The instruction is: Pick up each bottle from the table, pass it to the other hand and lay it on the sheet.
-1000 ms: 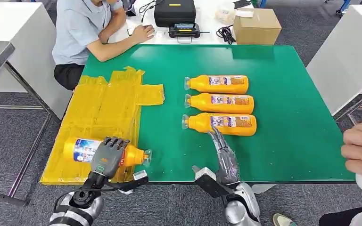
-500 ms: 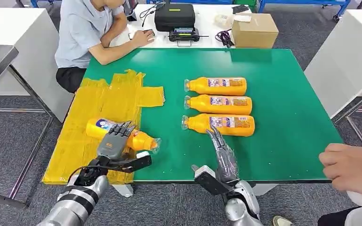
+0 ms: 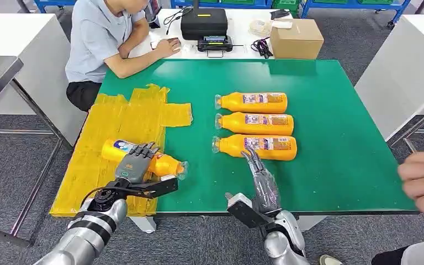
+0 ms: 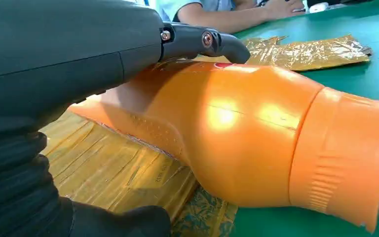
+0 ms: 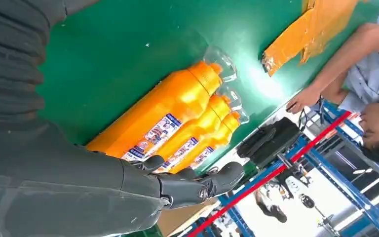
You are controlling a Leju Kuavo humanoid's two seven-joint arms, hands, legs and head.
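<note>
On yellow sheet [image 3: 116, 118], near its table-side edge: orange bottle [image 3: 163, 164] lying flat, cap end poking out over green table [image 3: 337, 138]. L hand [image 3: 134, 165] over bottle's middle, fingers straight across its top. R hand [image 3: 259, 174] holds nothing, fingers straight and apart, tips just short of nearest of 3 bottles in a row [image 3: 254, 124]. Person [image 3: 102, 38] seated at far-left corner.

Orange bottles [image 3: 252, 102], yellow sheet [image 3: 116, 127], green table [image 3: 337, 110]
</note>
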